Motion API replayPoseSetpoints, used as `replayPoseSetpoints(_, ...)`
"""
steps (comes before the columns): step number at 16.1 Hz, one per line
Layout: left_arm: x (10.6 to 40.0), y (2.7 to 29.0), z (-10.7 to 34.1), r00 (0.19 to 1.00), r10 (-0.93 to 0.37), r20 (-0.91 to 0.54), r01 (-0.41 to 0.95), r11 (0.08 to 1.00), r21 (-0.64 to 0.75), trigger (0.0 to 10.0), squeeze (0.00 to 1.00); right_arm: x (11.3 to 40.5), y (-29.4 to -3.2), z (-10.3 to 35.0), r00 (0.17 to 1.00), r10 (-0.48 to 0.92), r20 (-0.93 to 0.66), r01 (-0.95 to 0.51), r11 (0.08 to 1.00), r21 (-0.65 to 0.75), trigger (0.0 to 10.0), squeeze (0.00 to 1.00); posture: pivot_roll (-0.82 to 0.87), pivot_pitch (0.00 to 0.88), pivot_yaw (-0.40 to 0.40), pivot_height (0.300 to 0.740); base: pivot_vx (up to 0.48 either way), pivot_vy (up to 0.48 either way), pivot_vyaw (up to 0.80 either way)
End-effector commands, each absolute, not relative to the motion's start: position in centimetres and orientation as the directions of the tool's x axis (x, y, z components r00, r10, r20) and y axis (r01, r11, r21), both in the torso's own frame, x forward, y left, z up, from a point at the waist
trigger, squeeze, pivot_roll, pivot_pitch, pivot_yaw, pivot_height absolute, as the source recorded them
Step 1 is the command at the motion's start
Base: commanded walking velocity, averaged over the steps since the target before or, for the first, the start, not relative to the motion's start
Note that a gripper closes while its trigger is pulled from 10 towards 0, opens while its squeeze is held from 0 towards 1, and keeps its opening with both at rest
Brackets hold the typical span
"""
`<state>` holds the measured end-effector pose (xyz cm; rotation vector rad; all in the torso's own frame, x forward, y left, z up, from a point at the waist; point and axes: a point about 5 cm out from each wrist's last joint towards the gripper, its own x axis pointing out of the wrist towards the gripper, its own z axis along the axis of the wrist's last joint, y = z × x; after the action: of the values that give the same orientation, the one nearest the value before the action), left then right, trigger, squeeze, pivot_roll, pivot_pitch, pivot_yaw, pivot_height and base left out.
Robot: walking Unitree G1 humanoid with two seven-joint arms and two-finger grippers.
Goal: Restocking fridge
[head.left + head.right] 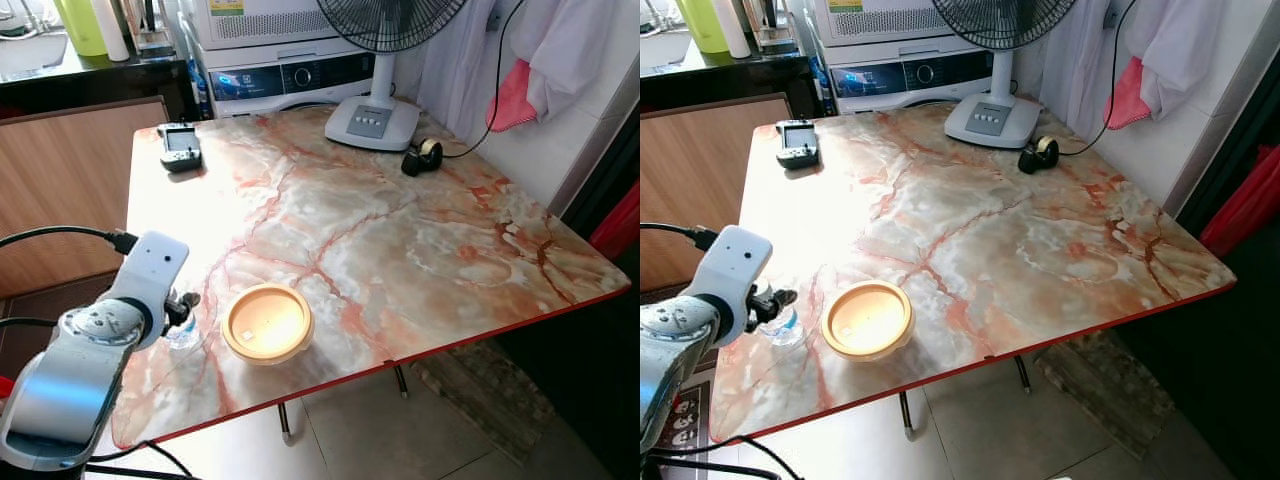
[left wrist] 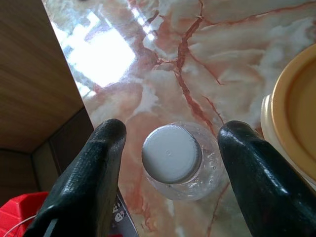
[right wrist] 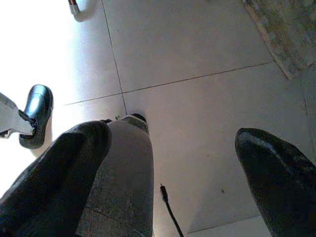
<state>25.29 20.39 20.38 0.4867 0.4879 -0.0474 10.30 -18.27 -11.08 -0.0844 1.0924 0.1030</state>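
Left end effector (image 2: 170, 163) poised wide above upright clear bottle (image 2: 178, 160) on table (image 1: 400, 240).

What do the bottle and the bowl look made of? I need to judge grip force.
The bottle looks like thin clear plastic, see-through and crinkled, with a matte white ribbed cap. The bowl looks like smooth yellowish plastic with a dull sheen, though glazed ceramic cannot be ruled out.

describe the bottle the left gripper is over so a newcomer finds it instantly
Start at the marble-patterned table and go to its near corner on the robot's left, beside the yellow bowl. There stands a small clear plastic bottle with a white ribbed cap, upright between the open fingers of the left gripper, untouched. It is the only transparent thing on the table.
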Motion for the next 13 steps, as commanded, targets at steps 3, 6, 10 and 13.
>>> replayPoseSetpoints(3, 25.3, 20.82, 19.97, 0.881, 0.088, -0.465, 0.14, 0.89, 0.435, 6.9, 0.0, 8.54, -18.35, -11.56, 0.387, 0.049, -0.921, -0.149, 0.989, -0.01, 10.0, 0.0, 0.22, 0.022, -0.047, 0.74, 0.0, 0.0, 0.0)
replayPoseSetpoints(6, 25.28, 20.8, 19.74, 0.88, 0.09, -0.467, 0.139, 0.891, 0.433, 0.4, 0.0, 8.55, -18.41, -11.55, 0.387, 0.049, -0.921, -0.151, 0.989, -0.011, 10.0, 0.0, 0.22, 0.024, -0.048, 0.74, 0.0, 0.0, 0.0)
replayPoseSetpoints(10, 25.37, 20.61, 19.62, 0.883, 0.082, -0.463, 0.142, 0.892, 0.429, 0.0, 0.0, 8.52, -18.45, -11.55, 0.386, 0.051, -0.921, -0.156, 0.988, -0.011, 10.0, 0.0, 0.21, 0.027, -0.049, 0.74, 0.0, 0.0, 0.0)
replayPoseSetpoints(13, 25.4, 20.55, 19.49, 0.884, 0.079, -0.461, 0.147, 0.889, 0.433, 0.0, 0.0, 8.5, -18.46, -11.56, 0.384, 0.052, -0.922, -0.16, 0.987, -0.011, 10.0, 0.0, 0.21, 0.028, -0.049, 0.74, 0.0, 0.0, 0.0)
